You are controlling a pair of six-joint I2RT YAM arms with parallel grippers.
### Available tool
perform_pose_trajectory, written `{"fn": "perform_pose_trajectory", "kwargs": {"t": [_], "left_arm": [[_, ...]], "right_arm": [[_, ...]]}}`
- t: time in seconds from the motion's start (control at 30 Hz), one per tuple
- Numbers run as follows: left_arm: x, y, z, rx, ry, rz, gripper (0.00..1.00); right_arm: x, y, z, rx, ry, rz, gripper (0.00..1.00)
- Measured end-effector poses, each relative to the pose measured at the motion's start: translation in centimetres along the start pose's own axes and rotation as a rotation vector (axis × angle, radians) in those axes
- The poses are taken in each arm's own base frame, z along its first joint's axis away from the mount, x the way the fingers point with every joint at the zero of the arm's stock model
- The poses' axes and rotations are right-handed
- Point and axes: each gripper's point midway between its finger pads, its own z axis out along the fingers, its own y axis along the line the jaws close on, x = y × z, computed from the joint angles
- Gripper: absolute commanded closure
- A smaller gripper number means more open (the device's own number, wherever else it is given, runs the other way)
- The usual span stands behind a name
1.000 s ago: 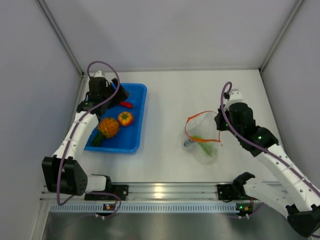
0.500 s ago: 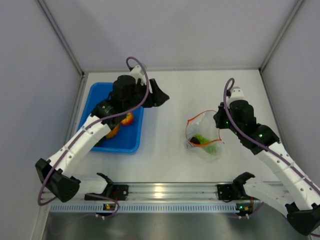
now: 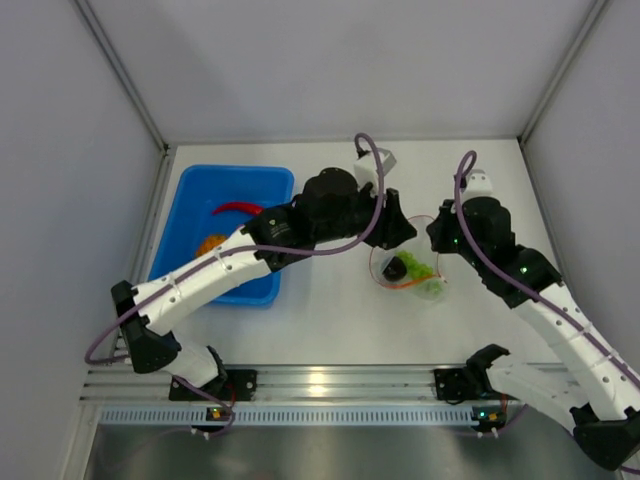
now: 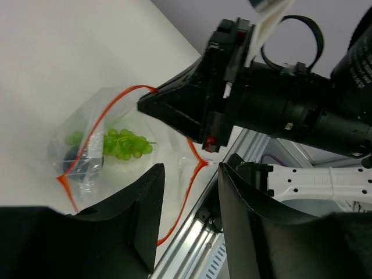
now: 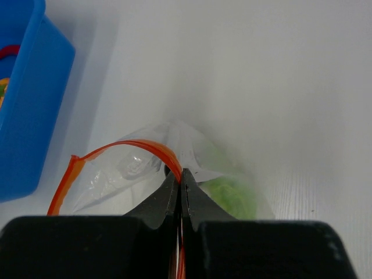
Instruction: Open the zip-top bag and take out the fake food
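The clear zip-top bag (image 3: 415,280) lies right of centre, its orange zip strip (image 4: 93,131) gaping wide. My right gripper (image 5: 181,174) is shut on that strip at the bag's right rim, seen also in the top view (image 3: 440,245). Fake food inside the bag: a green bunch (image 4: 125,144) and a dark piece (image 3: 396,268). My left gripper (image 3: 402,238) hovers just above the bag's mouth, fingers (image 4: 139,215) apart with nothing between them. A red chili (image 3: 235,208) and an orange piece (image 3: 210,243) lie in the blue tray.
The blue tray (image 3: 255,180) stands at the left, partly under my left arm. An aluminium rail (image 3: 330,380) runs along the near edge. Grey walls close in the table at the left, back and right.
My left arm has swung from over the blue tray rightward to the bag, its jaws narrowing on the way. The right gripper has kept its hold on the zip strip.
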Motion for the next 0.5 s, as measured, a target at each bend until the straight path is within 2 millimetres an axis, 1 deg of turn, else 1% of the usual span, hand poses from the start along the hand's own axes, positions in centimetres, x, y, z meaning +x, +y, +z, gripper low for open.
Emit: {"fn": "perform_pose_trajectory", "kwargs": {"t": [0.03, 0.1, 0.13, 0.17, 0.23, 0.3, 0.37, 0.5], "left_arm": [[0.3, -0.9, 0.5, 0.018, 0.01, 0.011, 0.66], [1.0, -2.3, 1.6, 0.048, 0.031, 0.032, 0.79], [1.4, -2.7, 2.3, 0.06, 0.044, 0.045, 0.93], [1.8, -2.9, 2.7, 0.066, 0.052, 0.057, 1.0], [3.3, -3.1, 4.0, 0.076, 0.086, 0.08, 1.0], [4.3, -2.9, 4.9, 0.075, 0.109, 0.096, 1.0], [4.6, -2.7, 5.3, 0.076, 0.111, 0.113, 1.0], [5.3, -1.8, 5.9, 0.076, 0.09, 0.153, 1.0]], "right_arm": [[0.0, 0.1, 0.0, -0.006, 0.002, 0.005, 1.0], [0.0, 0.4, 0.0, -0.019, 0.001, 0.017, 1.0], [-0.1, 0.6, 0.0, -0.027, 0.0, 0.023, 1.0], [-0.1, 0.8, 0.0, -0.034, -0.001, 0.031, 1.0], [-0.2, 1.1, 0.0, -0.052, -0.004, 0.042, 1.0], [-0.1, 1.0, -0.1, -0.047, -0.002, 0.041, 1.0], [0.2, 0.4, 0.0, -0.027, -0.002, 0.048, 1.0], [0.3, 0.6, -0.3, -0.039, -0.009, 0.071, 1.0]]}}
